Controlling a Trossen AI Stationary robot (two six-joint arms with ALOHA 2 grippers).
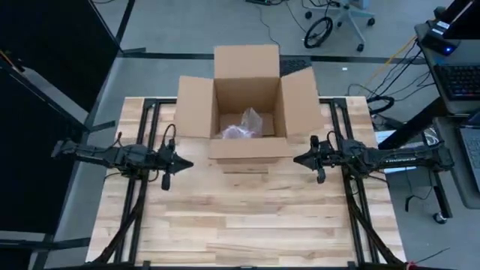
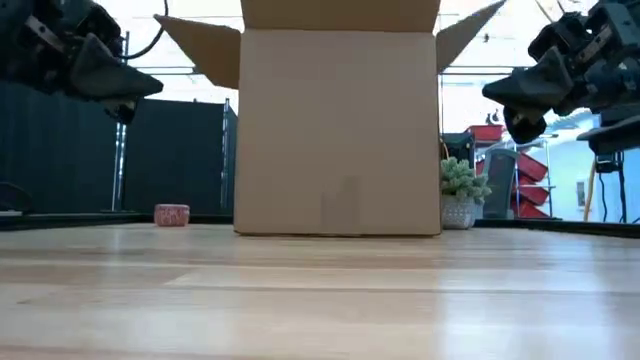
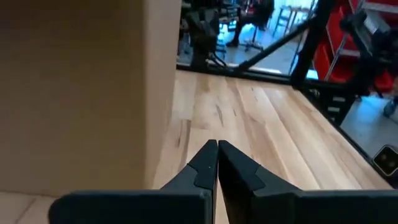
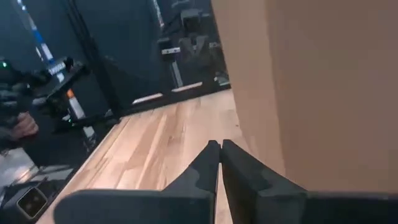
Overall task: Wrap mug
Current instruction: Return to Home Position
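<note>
An open cardboard box [image 1: 247, 105] stands at the table's far middle, flaps spread. On its floor lies a crumpled clear wrapping bundle [image 1: 244, 126]; the mug itself is hidden. My left gripper [image 1: 187, 164] hovers above the table just left of the box's near corner, shut and holding nothing, pointing toward the right edge. My right gripper [image 1: 297, 159] hovers at the box's near right corner, shut and holding nothing, pointing toward the left edge. In the low view both grippers [image 2: 158, 88] [image 2: 487, 92] hang well above the tabletop. Each wrist view shows its shut fingertips [image 3: 217, 146] [image 4: 220, 145] beside a box wall [image 3: 81, 93] [image 4: 323, 87].
The near half of the wooden tabletop [image 1: 240, 225] is bare planks. In the low view a small pink object [image 2: 172, 214] sits far back, left of the box, and a small potted plant [image 2: 460, 195] stands right of it. Black frame rails [image 1: 142, 195] run under both arms.
</note>
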